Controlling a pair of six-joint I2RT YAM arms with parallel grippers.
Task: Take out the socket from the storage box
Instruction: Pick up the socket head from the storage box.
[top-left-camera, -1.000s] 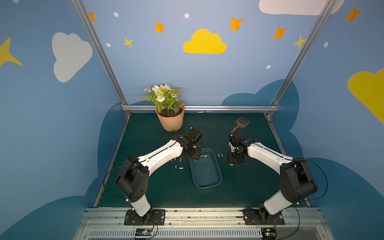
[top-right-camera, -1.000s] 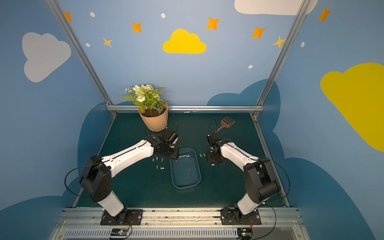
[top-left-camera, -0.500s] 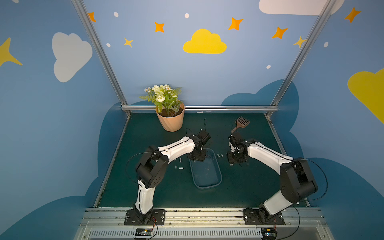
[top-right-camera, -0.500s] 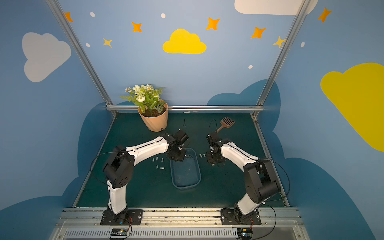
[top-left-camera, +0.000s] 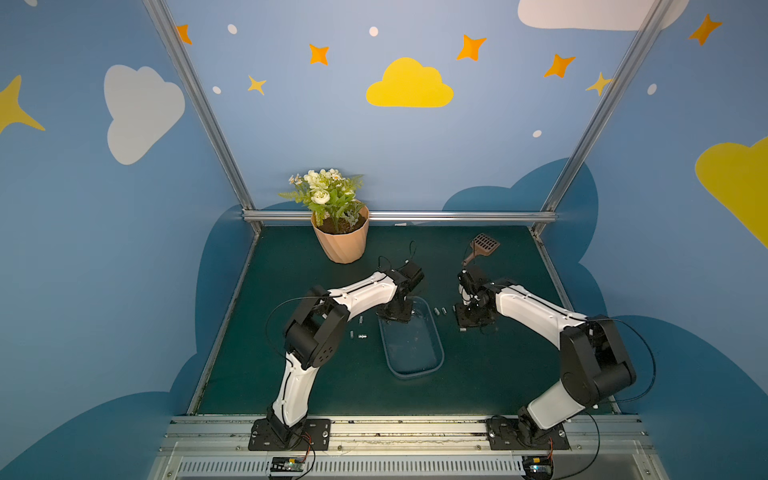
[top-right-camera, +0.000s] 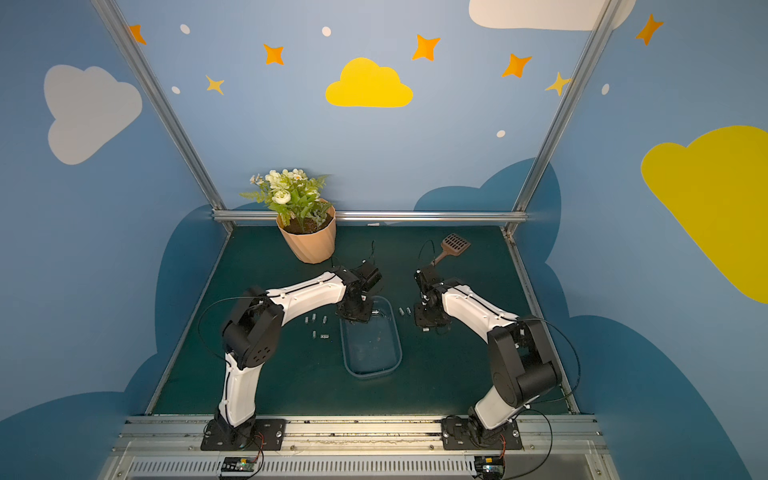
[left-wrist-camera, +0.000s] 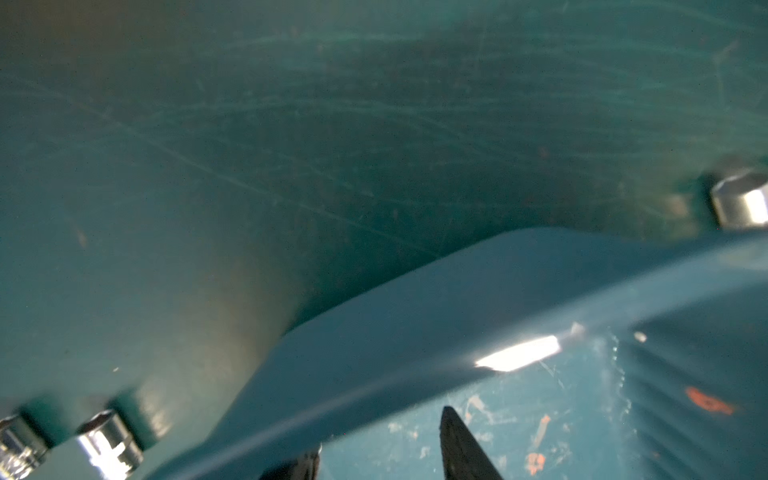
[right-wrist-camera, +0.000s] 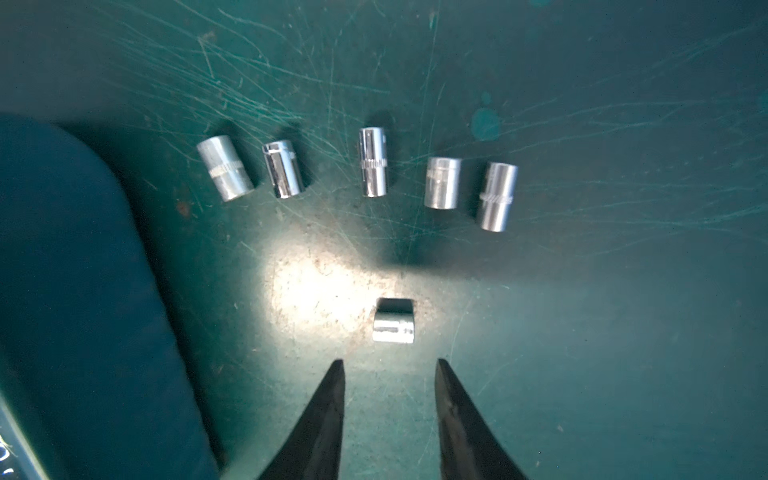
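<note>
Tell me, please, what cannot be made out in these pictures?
- Left gripper: fingertips hidden beneath its own wrist in both top views; partly cut off by the edge in the left wrist view.
- Storage box contents: too small in both top views; left wrist view blurred.
- Lone socket size markings: blurred, right wrist view.

The left arm (top-left-camera: 365, 293) reaches forward with its elbow raised and its wrist bent, so the left gripper (top-left-camera: 397, 319) points straight down. In the wrist view its jaws stand apart, the dark fingertips (left-wrist-camera: 451, 428) clear of each other. The right arm (top-left-camera: 536, 309) mirrors this pose, and the right gripper (right-wrist-camera: 390, 365) also points down, jaws parted and tips level
</note>
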